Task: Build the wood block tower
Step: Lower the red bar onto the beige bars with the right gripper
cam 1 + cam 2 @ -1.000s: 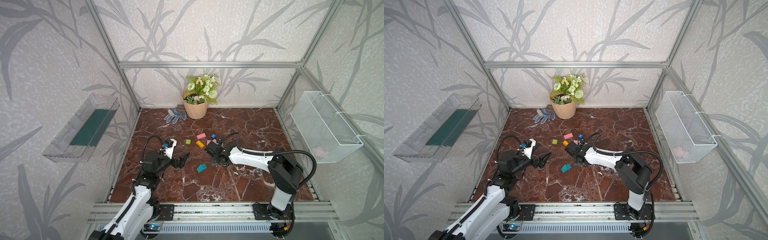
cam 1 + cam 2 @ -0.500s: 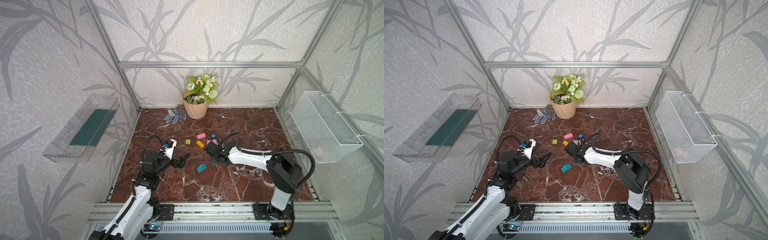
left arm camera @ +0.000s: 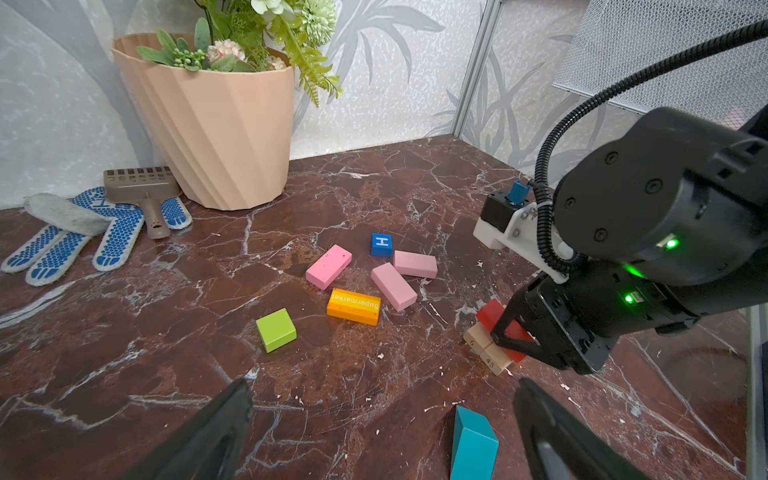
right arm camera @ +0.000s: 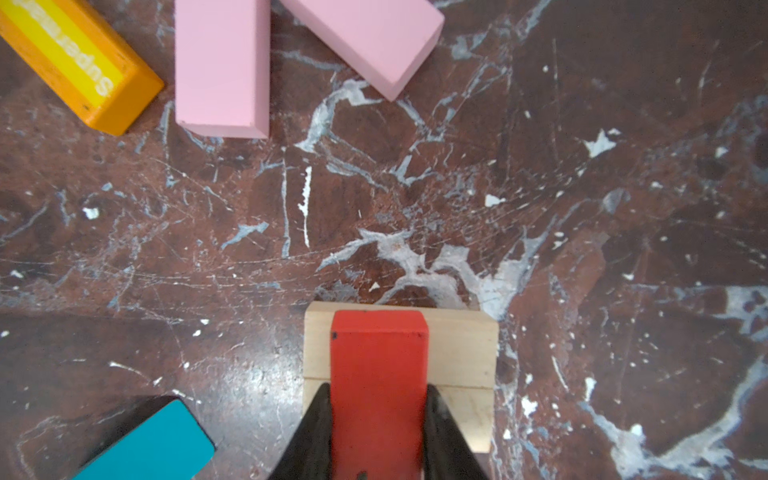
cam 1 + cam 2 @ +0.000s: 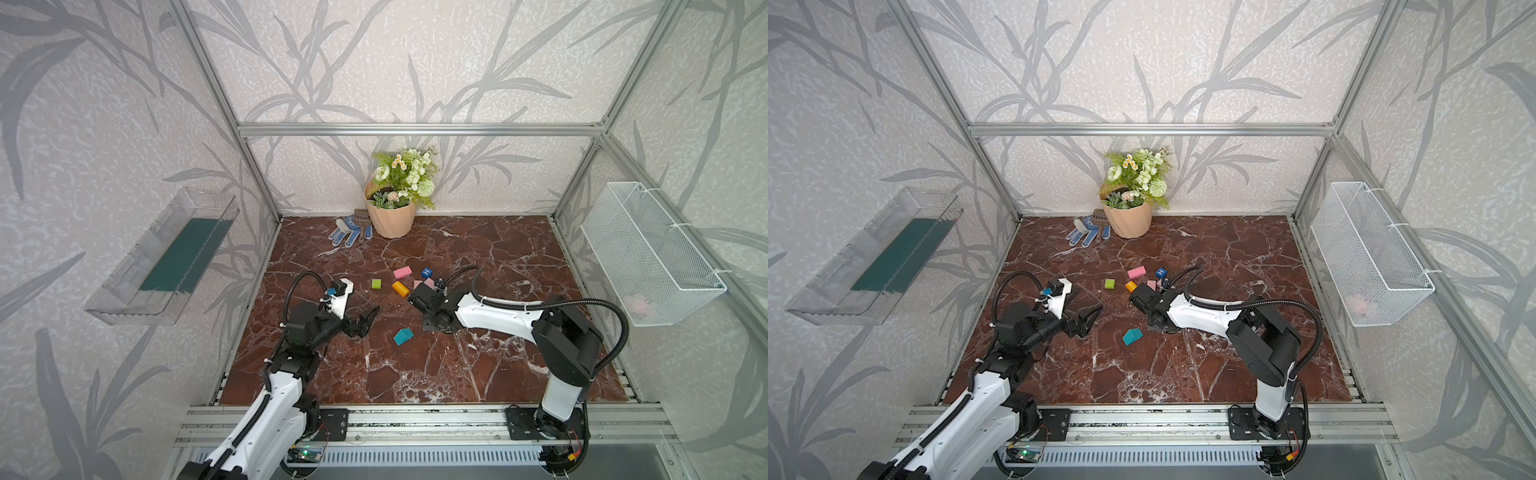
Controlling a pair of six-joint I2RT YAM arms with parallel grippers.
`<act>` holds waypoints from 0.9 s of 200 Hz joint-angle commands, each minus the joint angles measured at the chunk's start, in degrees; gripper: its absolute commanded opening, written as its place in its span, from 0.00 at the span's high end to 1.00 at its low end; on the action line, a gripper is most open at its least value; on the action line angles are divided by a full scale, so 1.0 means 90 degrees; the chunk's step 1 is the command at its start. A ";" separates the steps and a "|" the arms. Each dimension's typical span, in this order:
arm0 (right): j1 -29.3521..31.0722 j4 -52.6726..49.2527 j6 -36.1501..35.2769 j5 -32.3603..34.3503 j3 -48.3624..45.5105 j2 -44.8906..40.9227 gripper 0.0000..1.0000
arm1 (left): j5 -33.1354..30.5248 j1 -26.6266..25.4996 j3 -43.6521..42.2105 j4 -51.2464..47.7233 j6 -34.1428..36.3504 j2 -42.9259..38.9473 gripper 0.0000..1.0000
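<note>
The right arm (image 5: 498,318) stretches low, the right gripper (image 4: 378,415) pointing down, clenched on the red block (image 4: 378,361) lying across two tan blocks (image 4: 461,353) on the counter (image 4: 582,208). The left gripper (image 3: 382,395) hovers spread wide, empty, near the teal piece (image 3: 473,446). The orange block (image 3: 353,306) reads "Supermarket"; the blue cube (image 3: 381,244), "H".

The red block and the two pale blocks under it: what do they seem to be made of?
The red block is probably wood under an opaque, matte red paint. The colour is flat and even, with tiny dark chips at a corner edge. The tan blocks look like bare, unpainted wood. They are pale, with faint grain lines, no sheen and slightly softened edges. Whether they carry a clear coat cannot be told.
</note>
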 commanded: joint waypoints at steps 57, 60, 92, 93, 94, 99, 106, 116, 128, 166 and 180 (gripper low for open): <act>-0.0074 -0.0011 0.0022 -0.0047 0.0251 0.0310 0.97 | -0.0010 -0.0012 -0.0061 0.0144 0.0052 -0.0080 0.01; -0.0071 -0.0013 0.0024 -0.0035 0.0248 0.0311 0.97 | -0.0014 -0.0012 -0.0065 0.0144 0.0056 -0.0084 0.01; -0.0070 -0.0030 0.0030 -0.0023 0.0282 0.0326 0.97 | -0.0011 -0.0012 -0.0071 0.0144 0.0055 -0.0086 0.01; -0.0074 -0.0035 0.0032 -0.0025 0.0282 0.0326 0.97 | -0.0014 -0.0012 -0.0076 0.0144 0.0055 -0.0087 0.01; -0.0071 -0.0043 0.0029 -0.0026 0.0282 0.0326 0.97 | -0.0011 -0.0012 -0.0073 0.0144 0.0056 -0.0083 0.01; -0.0072 -0.0047 0.0043 -0.0010 0.0280 0.0317 0.97 | -0.0015 -0.0012 -0.0071 0.0144 0.0056 -0.0088 0.01; -0.0072 -0.0050 0.0059 -0.0006 0.0265 0.0289 0.97 | -0.0006 -0.0012 -0.0064 0.0144 0.0056 -0.0087 0.01; -0.0072 -0.0024 0.0081 0.0007 0.0224 0.0231 0.97 | 0.0000 -0.0014 -0.0071 0.0145 0.0056 -0.0085 0.01; -0.0070 -0.0002 0.0106 0.0052 0.0176 0.0139 0.97 | 0.0000 -0.0012 -0.0070 0.0144 0.0056 -0.0096 0.01; -0.0093 0.0036 0.0190 0.0191 0.0065 -0.0121 0.96 | 0.0002 -0.0012 -0.0072 0.0144 0.0061 -0.0102 0.01; -0.0134 0.0055 0.0191 0.0147 0.0086 -0.0126 0.95 | 0.0002 -0.0012 -0.0082 0.0144 0.0057 -0.0100 0.01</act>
